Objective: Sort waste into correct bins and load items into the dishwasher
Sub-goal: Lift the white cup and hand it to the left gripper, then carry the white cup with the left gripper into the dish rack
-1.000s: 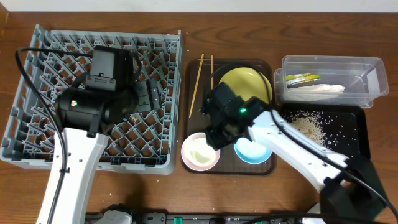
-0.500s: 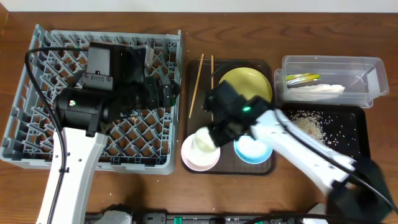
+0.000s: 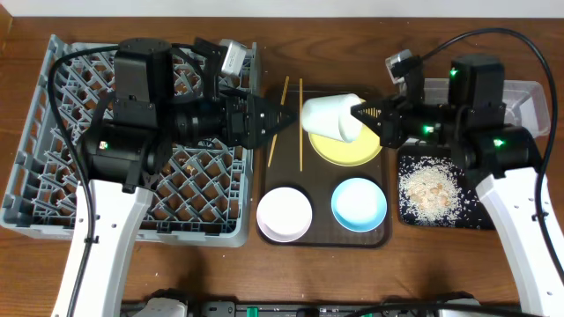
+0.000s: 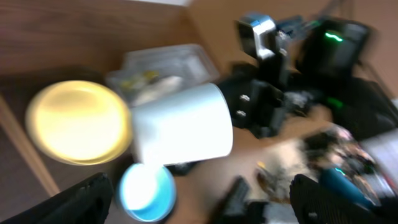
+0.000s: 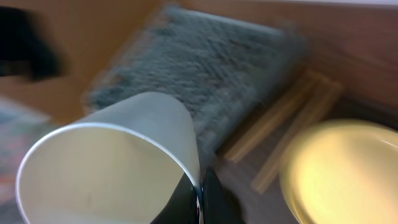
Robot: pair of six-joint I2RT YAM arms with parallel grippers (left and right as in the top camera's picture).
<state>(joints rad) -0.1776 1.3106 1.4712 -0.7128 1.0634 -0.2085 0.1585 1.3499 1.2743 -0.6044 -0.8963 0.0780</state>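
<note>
My right gripper [image 3: 357, 113] is shut on the rim of a white paper cup [image 3: 329, 117], held on its side above the yellow plate [image 3: 352, 150]. The right wrist view shows the fingers [image 5: 200, 194] pinching the cup wall [image 5: 112, 155]. My left gripper [image 3: 280, 117] is open and empty, pointing right over the chopsticks [image 3: 300, 123], close to the cup [image 4: 180, 130]. The pink bowl [image 3: 284, 214] and blue bowl [image 3: 359, 203] sit on the brown tray's front. Rice crumbs [image 3: 429, 187] lie on the black tray [image 3: 414, 216]. Wrapper [image 4: 140, 78] and napkin [image 4: 160, 86] lie in the clear tub [image 4: 186, 56].
The grey dish rack [image 3: 44, 185] fills the left side, under the left arm. The dark brown serving tray [image 3: 322, 239] holds the plate, bowls and chopsticks. The right arm covers most of the clear tub [image 3: 531, 91] in the overhead view. Both wrist views are blurred.
My right arm has swung from over the bowls up and to the right, lifting the white cup from the pink bowl. My left gripper has turned from the rack toward the tray.
</note>
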